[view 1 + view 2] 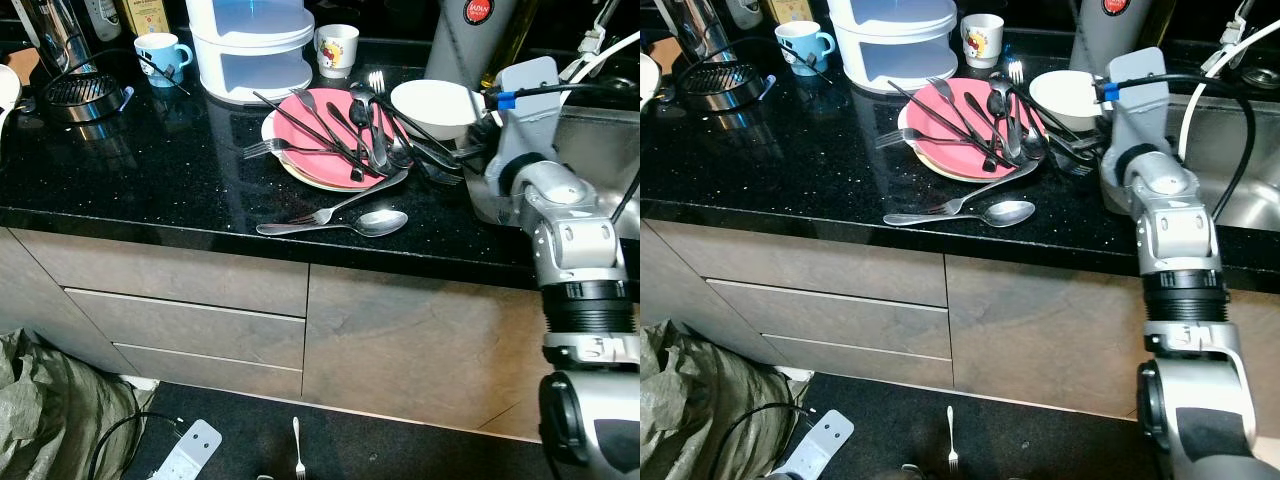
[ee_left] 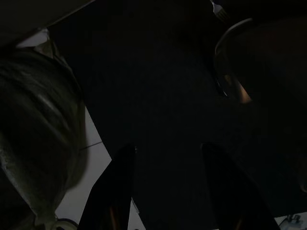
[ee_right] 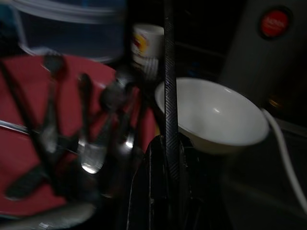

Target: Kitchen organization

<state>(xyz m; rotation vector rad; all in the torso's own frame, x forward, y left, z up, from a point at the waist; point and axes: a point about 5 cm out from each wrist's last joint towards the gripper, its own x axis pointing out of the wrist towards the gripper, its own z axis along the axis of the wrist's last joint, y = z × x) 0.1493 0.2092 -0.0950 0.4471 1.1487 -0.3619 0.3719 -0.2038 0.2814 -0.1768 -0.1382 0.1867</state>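
Right arm [image 1: 1175,260] sits closest to the head camera, reaching up from the floor side to the black countertop [image 1: 150,170]. Right gripper [image 3: 168,158] is at the edge of the cutlery pile, between the pink plate [image 1: 335,140] and the white bowl [image 1: 435,105]. Its fingers are closed on a thin black utensil handle [image 3: 169,86], probably a chopstick, though the wrist view is too blurred to be sure. The handle runs straight out from the fingertips, past the bowl rim.

Pink plate is stacked on a cream plate [image 1: 300,170] and loaded with black-handled cutlery [image 1: 350,125] and steel forks. Just in front of the plate, toward the counter edge, a large spoon [image 1: 370,222] and a fork [image 1: 345,207] lie flat on the stone. Behind the plate stand a white tiered container [image 1: 250,45] and a small printed mug [image 1: 337,48]; a blue mug [image 1: 160,52] is well off to the plate's left. Sink [image 1: 1230,160] is to the plate's right, beyond the arm.

Below the counter, a fork [image 1: 298,450] lies on the dark floor.

Left gripper [image 2: 168,191] hangs low in the shade, fingers spread apart, holding nothing.
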